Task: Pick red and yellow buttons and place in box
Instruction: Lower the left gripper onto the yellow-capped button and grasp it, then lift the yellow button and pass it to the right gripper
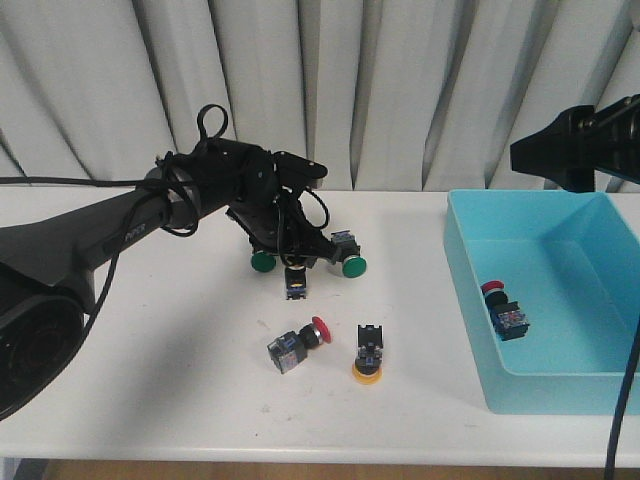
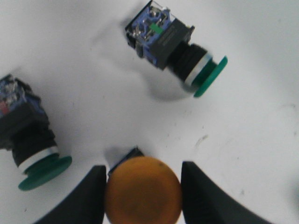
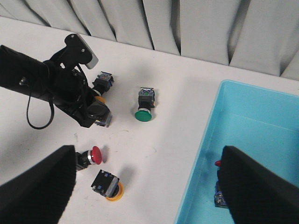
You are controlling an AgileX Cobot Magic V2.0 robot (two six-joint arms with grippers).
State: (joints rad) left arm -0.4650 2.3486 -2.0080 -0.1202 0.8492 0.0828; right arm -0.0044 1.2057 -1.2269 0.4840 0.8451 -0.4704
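My left gripper (image 2: 142,167) is shut on a yellow button (image 2: 143,192), one finger on each side of its round cap; its body (image 1: 296,284) hangs below the fingers in the front view. A red button (image 1: 302,343) lies on its side on the white table (image 1: 150,380). A second yellow button (image 1: 368,362) stands cap-down beside it. The turquoise box (image 1: 470,300) at the right holds one red button (image 1: 505,312). My right gripper (image 3: 149,196) hovers open and high, over the box (image 3: 252,116).
Two green-capped switches (image 1: 263,262) (image 1: 352,265) lie on either side of the left gripper, close to its fingers. A grey curtain hangs behind the table. The right arm (image 1: 580,135) hangs over the box's far corner.
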